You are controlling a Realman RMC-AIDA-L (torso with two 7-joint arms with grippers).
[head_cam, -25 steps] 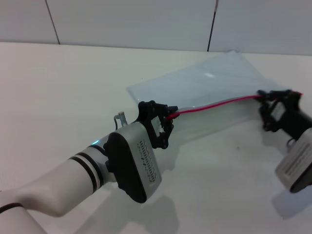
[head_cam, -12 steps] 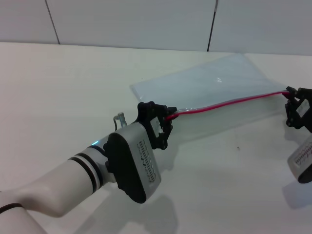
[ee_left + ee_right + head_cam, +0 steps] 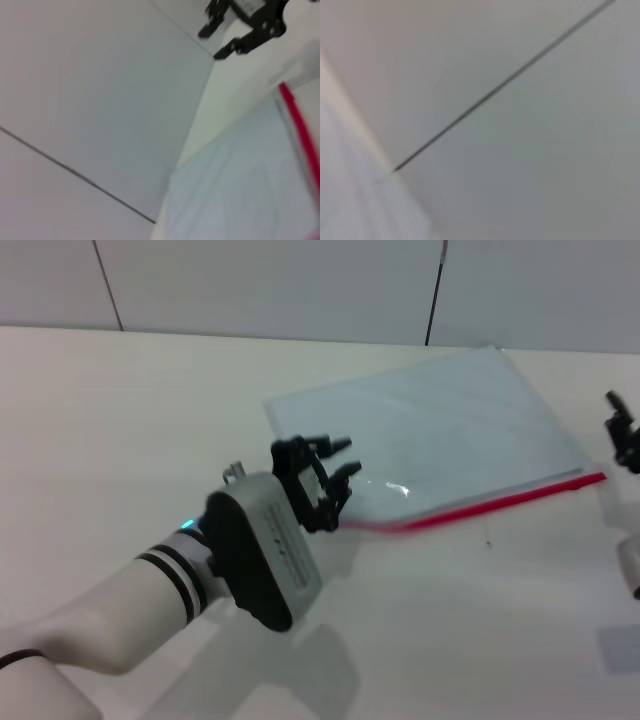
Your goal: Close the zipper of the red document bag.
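The red document bag (image 3: 440, 430) lies flat on the white table, a pale-blue translucent pouch. Its zipper (image 3: 500, 502) is a thin red strip along the near long edge, also seen as the zipper (image 3: 300, 130) in the left wrist view. My left gripper (image 3: 340, 462) is open just above the bag's near left corner, holding nothing. My right gripper (image 3: 620, 430) sits at the far right, off the bag's right end. In the left wrist view the right gripper (image 3: 220, 42) shows its fingers apart and empty. The right wrist view shows mostly wall.
The white table (image 3: 120, 420) stretches wide to the left and in front of the bag. A pale wall (image 3: 250, 280) with dark vertical seams rises right behind it. A small dark speck (image 3: 489, 542) lies on the table near the zipper.
Both grippers have let go of the zipper strip, and the bag has dropped flat onto the table. My right gripper has drawn away to the right. My left gripper opened.
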